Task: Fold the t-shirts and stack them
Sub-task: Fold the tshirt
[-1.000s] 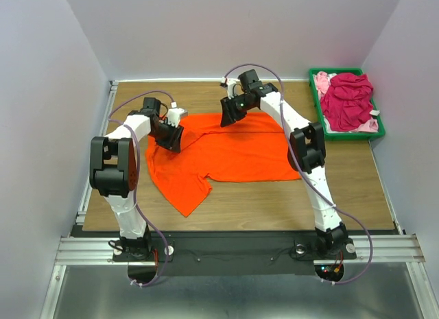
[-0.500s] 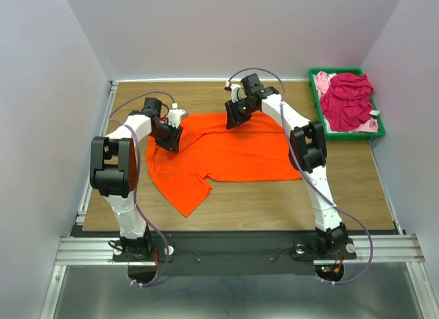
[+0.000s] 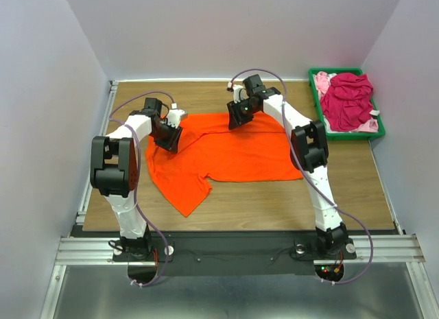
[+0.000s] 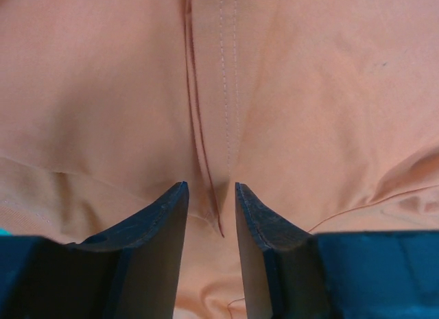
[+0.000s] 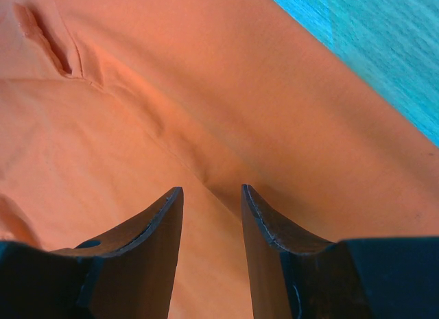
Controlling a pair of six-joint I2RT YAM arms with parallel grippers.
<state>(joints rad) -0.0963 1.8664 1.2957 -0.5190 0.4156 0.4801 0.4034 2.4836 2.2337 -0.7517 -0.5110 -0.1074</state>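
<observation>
Folding had barely begun: orange shirt [image 3: 240, 151] lay mostly spread under left gripper [image 4: 209, 190] and right gripper [image 5: 211, 191], both parted; magenta shirt [image 3: 346, 99] sat in bin [image 3: 353, 135].

Robot lab test cell, not home: plain pale walls [image 3: 41, 92] box in my wooden table [image 3: 274, 202]; aluminium rail [image 3: 82, 249] along near edge; green plastic bin [image 3: 353, 135] far right.
</observation>
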